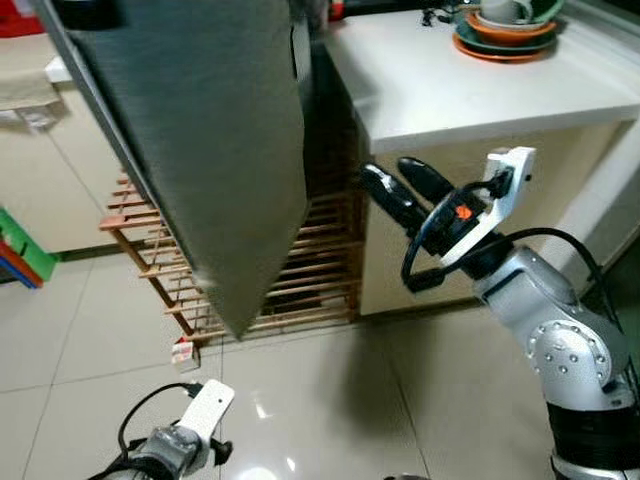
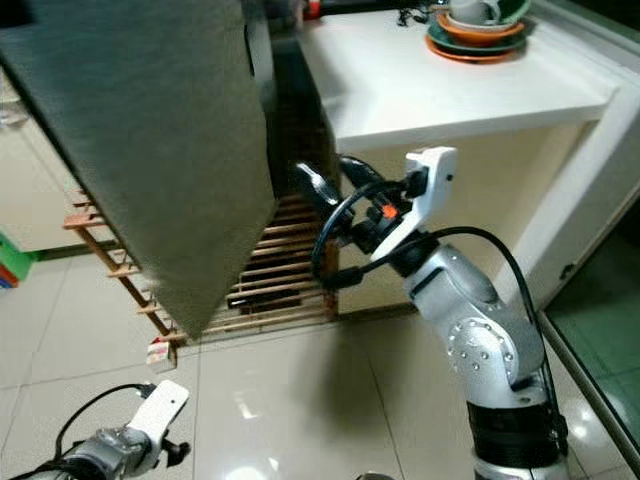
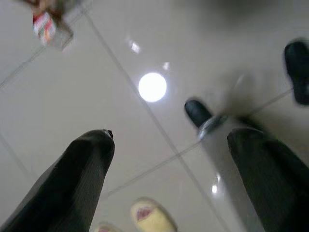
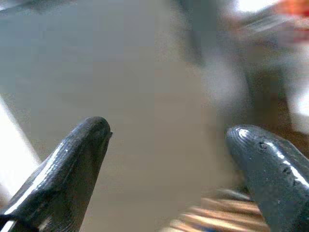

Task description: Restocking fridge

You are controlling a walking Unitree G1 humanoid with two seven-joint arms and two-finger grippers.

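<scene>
Fridge door stands just left of the open right tool.

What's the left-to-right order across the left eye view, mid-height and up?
Grey fridge door → right claw → white counter with stacked bowls at its far right.

The fridge door fills the upper left of the frame, a wooden rack behind it, stacked dishes on the bench upper right.
</scene>
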